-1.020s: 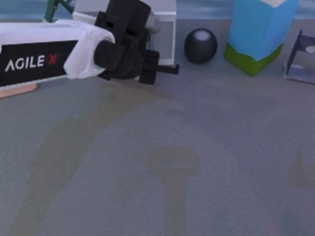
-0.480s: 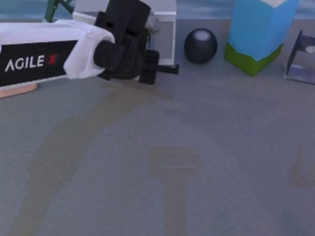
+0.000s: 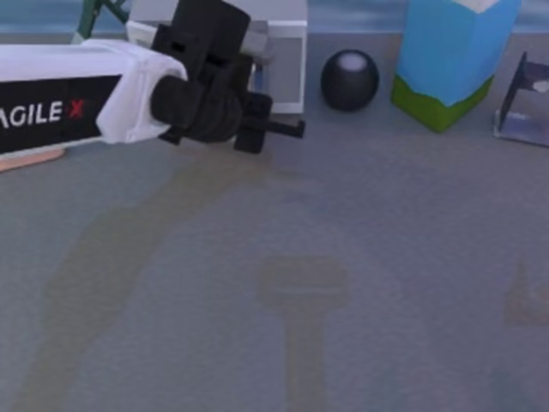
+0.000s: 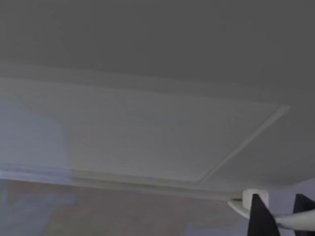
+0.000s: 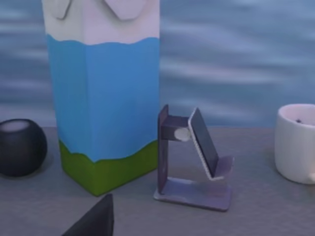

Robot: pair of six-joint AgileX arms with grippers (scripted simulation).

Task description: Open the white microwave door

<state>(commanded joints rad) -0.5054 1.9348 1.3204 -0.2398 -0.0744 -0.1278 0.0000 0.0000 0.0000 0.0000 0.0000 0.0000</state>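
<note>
The white microwave [image 3: 287,51] stands at the table's back edge, left of centre, mostly under my left arm. My left gripper [image 3: 290,129] sits at its front right corner. In the left wrist view the microwave door [image 4: 147,132] fills the frame as a flat white panel. Its thin white handle [image 4: 241,206] runs between the two dark fingertips of the left gripper [image 4: 276,209], which is shut on it. The right arm is outside the top view; a single dark fingertip [image 5: 96,221] shows in the right wrist view.
A black ball [image 3: 349,79] lies just right of the microwave. Beyond it stand a blue-and-green carton [image 3: 450,60] and an empty phone stand [image 3: 523,107]. A white mug [image 5: 295,142] sits past the stand. A wooden piece [image 3: 30,159] lies at the left edge.
My left arm and its gripper have shifted slightly to the left and toward the front, still on the handle. Nothing else moved.
</note>
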